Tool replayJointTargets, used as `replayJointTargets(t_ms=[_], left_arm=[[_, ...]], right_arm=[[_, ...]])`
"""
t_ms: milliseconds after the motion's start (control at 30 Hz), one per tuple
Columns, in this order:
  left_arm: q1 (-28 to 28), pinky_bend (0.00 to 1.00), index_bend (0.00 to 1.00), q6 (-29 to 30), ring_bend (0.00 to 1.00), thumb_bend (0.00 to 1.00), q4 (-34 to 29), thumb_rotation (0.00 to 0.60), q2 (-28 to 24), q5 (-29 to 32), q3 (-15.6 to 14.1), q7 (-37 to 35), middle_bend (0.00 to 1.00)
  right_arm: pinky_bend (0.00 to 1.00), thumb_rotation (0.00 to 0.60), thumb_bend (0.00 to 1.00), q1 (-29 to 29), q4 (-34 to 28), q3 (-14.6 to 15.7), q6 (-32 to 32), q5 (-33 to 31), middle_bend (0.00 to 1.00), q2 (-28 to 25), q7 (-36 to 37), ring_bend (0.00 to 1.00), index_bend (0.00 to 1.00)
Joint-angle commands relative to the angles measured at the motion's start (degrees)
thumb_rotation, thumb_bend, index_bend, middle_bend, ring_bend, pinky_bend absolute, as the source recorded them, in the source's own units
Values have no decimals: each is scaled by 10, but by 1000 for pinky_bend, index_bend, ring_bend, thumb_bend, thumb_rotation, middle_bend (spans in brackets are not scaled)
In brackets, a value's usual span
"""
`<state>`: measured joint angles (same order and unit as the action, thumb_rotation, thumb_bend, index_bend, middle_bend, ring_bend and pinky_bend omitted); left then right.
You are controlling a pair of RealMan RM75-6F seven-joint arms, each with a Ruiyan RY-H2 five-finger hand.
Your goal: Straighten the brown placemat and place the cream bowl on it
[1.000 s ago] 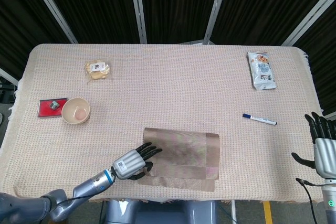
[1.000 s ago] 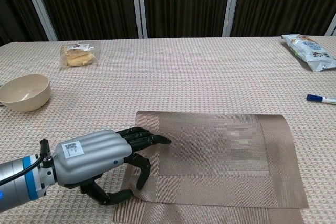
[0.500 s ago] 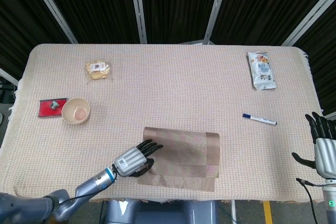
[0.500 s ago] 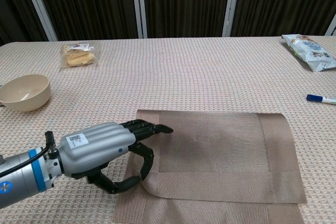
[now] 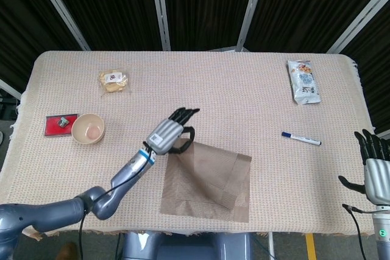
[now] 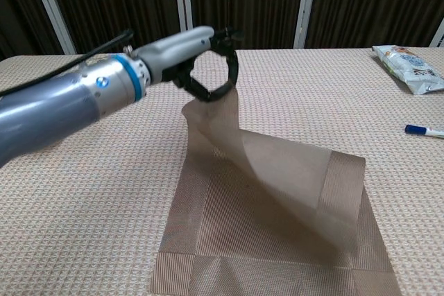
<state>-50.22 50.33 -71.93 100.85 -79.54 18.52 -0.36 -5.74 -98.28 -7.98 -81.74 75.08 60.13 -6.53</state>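
Left hand (image 5: 172, 133) pinches the brown placemat (image 5: 210, 181) corner, lifted off the table (image 5: 244, 89); mat drapes below-right of it. Right hand (image 5: 375, 172) idle, fingers apart. We should unfold slowly, then lay flat. Cream bowl (image 5: 88, 128) sits well left.

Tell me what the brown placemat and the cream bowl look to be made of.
The brown placemat looks like a thin woven synthetic or vinyl mesh, matte: fine weave lines show and it drapes in a soft fold where the left robot hand lifts its corner. The cream bowl looks like smooth, matte plastic or glazed ceramic; its even, unpatterned surface leaves that open.
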Motion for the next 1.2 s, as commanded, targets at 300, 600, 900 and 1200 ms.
replayJointTargets(t_ms=[300, 600, 900, 1200], left_arm=[[-93, 0, 695, -58, 0, 455, 214, 600, 13, 175, 100, 105, 0], [-60, 0, 212, -26, 0, 180, 201, 600, 6, 252, 77, 211, 0], [45, 0, 0, 99, 0, 0, -61, 600, -139, 240, 43, 260, 0], [203, 0, 0, 240, 0, 0, -331, 600, -328, 198, -66, 326, 0]], right_arm=[[0, 600, 0, -6, 12, -9, 14, -25, 0, 2, 4, 0, 0], [0, 600, 0, -6, 11, -5, 14, -17, 0, 3, 2, 0, 0], [0, 600, 0, -12, 2, 12, 19, 24, 0, 2, 4, 0, 0], [0, 600, 0, -83, 7, 38, 112, 120, 0, -11, 11, 0, 3]])
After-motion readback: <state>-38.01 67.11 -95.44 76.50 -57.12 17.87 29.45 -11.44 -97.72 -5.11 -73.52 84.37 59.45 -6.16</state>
